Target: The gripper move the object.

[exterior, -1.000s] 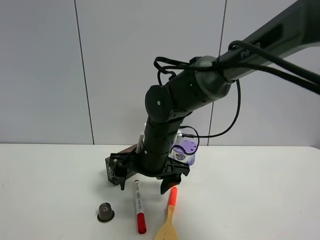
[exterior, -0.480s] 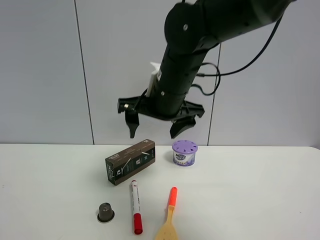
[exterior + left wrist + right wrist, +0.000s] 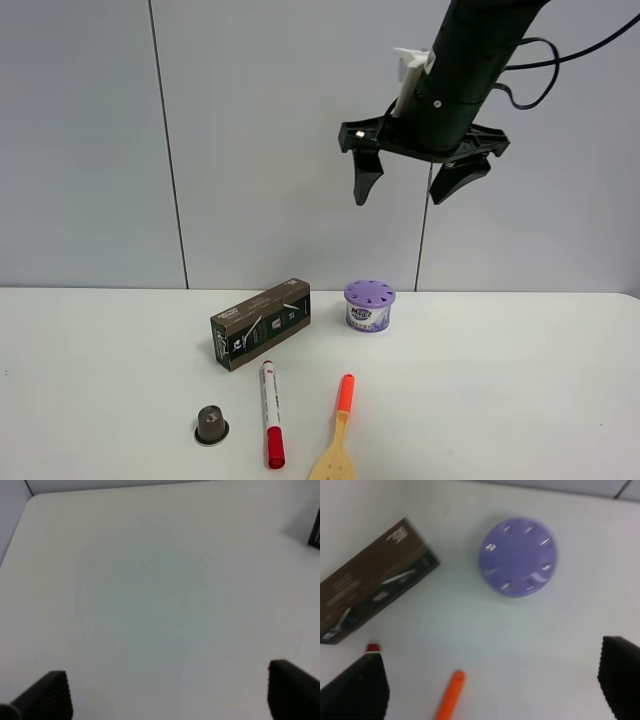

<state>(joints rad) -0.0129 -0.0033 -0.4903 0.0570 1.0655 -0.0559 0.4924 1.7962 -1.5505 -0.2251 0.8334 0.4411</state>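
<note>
Right gripper [image 3: 418,180] high above table, jaws spread, empty. Pen [image 3: 271,426] lies flat, 7 o'clock of purple tub [image 3: 369,304]. I'd descend straight over the barrel, jaws set across it, clear of spatula [image 3: 338,430]

Slim white marker pen w/ red cap [image 3: 270,413] lies flat on white surface [image 3: 520,400], cap end toward the camera, small red tip [image 3: 372,647] away. Black two-fingered gripper [image 3: 414,183] hangs high above it, fingers [image 3: 365,176] spread wide, pointing down, holding nothing.

White table [image 3: 520,390] carries marker [image 3: 272,413], spatula [image 3: 336,437], box [image 3: 261,323], capsule [image 3: 211,424], purple tub [image 3: 369,304].
</note>
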